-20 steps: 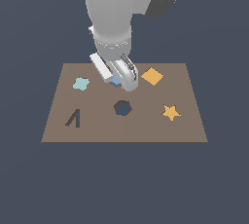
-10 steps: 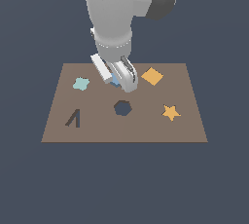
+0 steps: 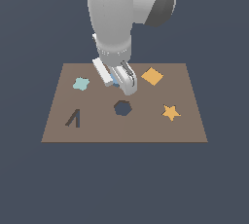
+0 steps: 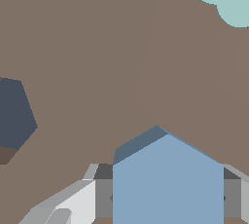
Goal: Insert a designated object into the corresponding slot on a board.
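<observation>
gripper (image 3: 118,83) clenched on blue hex block (image 4: 168,184) | above board (image 3: 189,121) | hex slot (image 3: 123,108) at 5 o'clock of gripper, apart | teal piece (image 3: 81,84) at 9

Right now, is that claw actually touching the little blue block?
Touching. The wrist view shows the blue block filling the gap between the gripper's fingers, pressed against both.

The brown board (image 3: 146,125) looked flat and matt, without grain. The blue hexagonal block (image 4: 168,184) showed smooth, unshaded faces like plastic. The arm (image 3: 114,13) carried a pale grey, softly glossy shell.
</observation>
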`<state>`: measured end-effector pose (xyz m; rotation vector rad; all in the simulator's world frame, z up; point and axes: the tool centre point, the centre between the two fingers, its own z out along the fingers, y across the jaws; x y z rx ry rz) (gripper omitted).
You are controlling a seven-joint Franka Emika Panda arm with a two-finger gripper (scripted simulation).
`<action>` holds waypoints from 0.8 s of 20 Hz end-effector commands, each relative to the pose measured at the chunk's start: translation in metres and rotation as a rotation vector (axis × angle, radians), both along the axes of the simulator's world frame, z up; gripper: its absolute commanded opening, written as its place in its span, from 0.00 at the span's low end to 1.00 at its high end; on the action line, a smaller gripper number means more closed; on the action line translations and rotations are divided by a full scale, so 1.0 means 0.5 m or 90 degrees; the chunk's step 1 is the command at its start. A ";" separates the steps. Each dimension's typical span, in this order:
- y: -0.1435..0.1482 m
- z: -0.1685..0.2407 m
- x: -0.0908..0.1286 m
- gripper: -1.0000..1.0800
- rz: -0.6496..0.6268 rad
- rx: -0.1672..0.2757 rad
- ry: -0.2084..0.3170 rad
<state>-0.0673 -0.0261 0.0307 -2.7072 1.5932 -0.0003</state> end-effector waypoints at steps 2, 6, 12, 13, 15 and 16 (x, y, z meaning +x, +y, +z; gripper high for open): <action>0.000 -0.002 0.000 0.00 0.000 0.000 0.000; 0.000 -0.002 0.000 0.00 0.000 0.000 0.000; -0.001 0.009 0.001 0.00 0.000 0.000 0.000; 0.000 0.005 0.000 0.00 0.000 0.000 0.000; -0.001 0.005 0.000 0.00 0.002 0.000 0.000; -0.001 0.005 0.000 0.00 0.004 0.000 0.000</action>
